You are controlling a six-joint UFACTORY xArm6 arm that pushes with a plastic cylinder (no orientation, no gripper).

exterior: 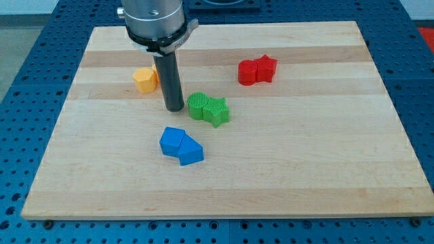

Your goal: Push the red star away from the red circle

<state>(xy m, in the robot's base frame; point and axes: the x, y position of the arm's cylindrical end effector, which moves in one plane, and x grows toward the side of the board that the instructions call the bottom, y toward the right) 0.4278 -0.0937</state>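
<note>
The red circle and the red star sit touching each other at the view's upper right, the star on the right. My tip rests on the board far to their left, just left of the green circle and below right of the orange block.
A green star touches the green circle's right side. Two blue blocks sit together below my tip. The wooden board lies on a blue perforated table.
</note>
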